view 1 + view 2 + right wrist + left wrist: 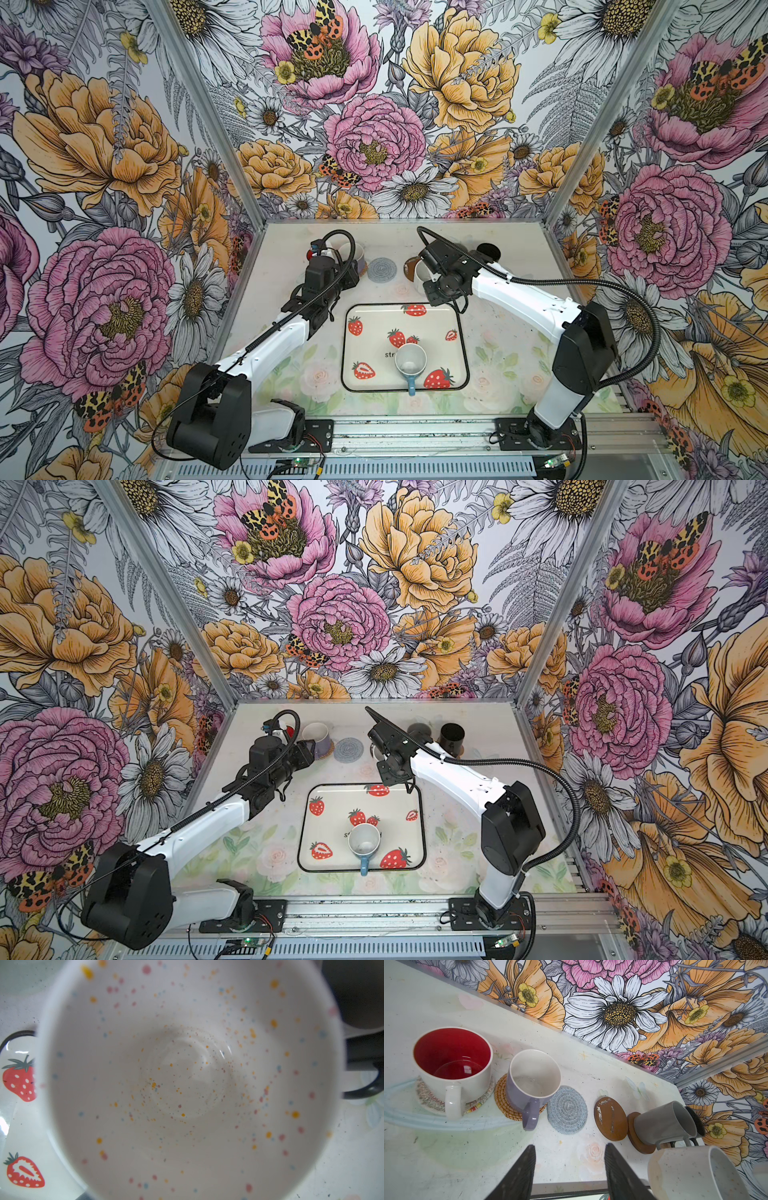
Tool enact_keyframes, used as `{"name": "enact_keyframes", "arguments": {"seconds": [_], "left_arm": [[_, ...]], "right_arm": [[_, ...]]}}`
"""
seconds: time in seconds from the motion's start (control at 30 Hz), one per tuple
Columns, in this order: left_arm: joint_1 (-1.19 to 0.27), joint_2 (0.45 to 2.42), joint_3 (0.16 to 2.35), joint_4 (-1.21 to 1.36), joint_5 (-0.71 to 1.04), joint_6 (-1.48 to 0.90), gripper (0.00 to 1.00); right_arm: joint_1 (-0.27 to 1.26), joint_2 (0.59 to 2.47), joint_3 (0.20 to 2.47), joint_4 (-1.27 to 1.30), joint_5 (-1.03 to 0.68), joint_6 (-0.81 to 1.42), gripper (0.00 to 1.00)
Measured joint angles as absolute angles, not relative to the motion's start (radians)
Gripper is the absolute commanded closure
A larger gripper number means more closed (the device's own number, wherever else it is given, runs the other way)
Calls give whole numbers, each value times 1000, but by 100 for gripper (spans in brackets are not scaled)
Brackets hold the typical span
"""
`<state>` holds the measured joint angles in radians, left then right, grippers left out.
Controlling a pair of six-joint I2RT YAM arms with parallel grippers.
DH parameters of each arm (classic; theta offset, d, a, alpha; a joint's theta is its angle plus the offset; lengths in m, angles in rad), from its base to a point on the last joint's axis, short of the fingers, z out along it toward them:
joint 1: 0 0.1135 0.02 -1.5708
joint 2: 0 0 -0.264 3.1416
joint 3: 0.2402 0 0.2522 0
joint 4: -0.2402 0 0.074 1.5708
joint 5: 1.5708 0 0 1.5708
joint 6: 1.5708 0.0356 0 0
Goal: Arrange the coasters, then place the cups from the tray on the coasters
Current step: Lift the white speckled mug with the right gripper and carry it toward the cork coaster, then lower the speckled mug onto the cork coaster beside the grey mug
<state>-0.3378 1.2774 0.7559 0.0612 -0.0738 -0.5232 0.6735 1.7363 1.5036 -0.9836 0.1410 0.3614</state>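
Observation:
My right gripper (430, 266) is shut on the speckled white cup (187, 1084), whose inside fills the right wrist view and hides the jaws. It hangs by the bare brown coaster (610, 1119). My left gripper (570, 1147) is open and empty, in front of the bare grey woven coaster (566, 1112). The red-inside cup (452, 1059) stands on the beaded coaster (429, 1103), the lilac cup (529, 1088) on the tan woven coaster (504, 1101), and the grey cup (662, 1122) on a brown disc (636, 1140). The light blue cup (410, 363) stands on the tray (432, 353).
The black cup (452, 737) stands at the back right, past the grey one. The coasters form a row along the back wall. The tray lies mid-table between both arms. Aluminium posts and floral walls close in three sides.

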Motion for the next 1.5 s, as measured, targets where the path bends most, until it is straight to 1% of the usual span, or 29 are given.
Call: {"name": "enact_keyframes", "arguments": {"seconds": [0.5, 0.83, 1.5], "left_arm": [[-327, 1321, 756, 89, -54, -521, 45], [-318, 1366, 756, 95, -35, -521, 45], [-317, 1396, 759, 96, -24, -521, 45]], "right_arm": [[579, 1925, 1687, -947, 54, 313, 100], [538, 2035, 1781, -937, 28, 297, 100], [509, 2141, 1880, -937, 21, 293, 100]]}}
